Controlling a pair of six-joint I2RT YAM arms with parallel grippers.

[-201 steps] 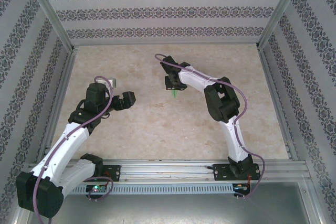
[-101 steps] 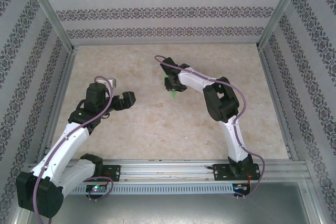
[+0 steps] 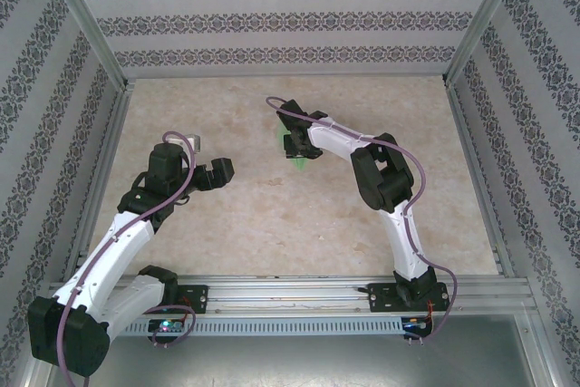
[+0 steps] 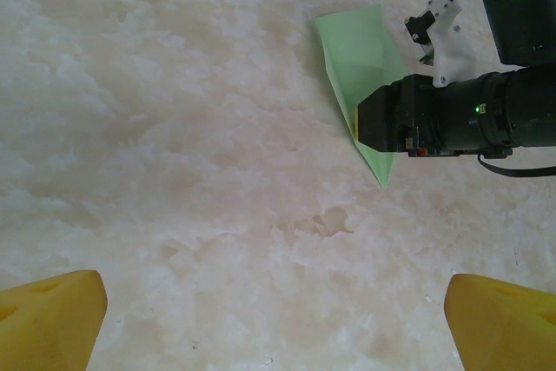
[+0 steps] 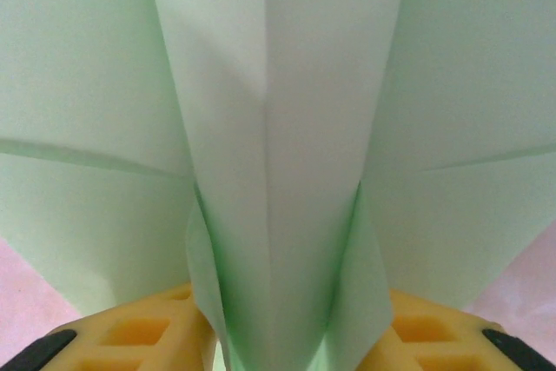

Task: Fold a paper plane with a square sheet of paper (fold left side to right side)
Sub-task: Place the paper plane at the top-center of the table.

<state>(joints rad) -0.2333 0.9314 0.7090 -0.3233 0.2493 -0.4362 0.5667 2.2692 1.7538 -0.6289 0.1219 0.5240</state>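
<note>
At left, the left gripper [image 3: 214,172] hangs above the marbled table [image 3: 272,224] with its jaws spread wide, and we see its yellow fingertips [image 4: 52,319] well apart. Right of it, near mid-table, the paper plane [image 4: 354,49] lies with its tip towards the near edge, beneath the right gripper [image 3: 295,148]. The right jaws stand narrowly apart, one on either side of the plane's centre fold [image 5: 265,215]; we cannot tell whether they pinch it.

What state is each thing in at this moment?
plane: folded into a pointed dart, wings spread.
left gripper: wide open, empty.
right gripper: fingers parted on either side of the plane's centre fold; unclear whether they grip it.
</note>
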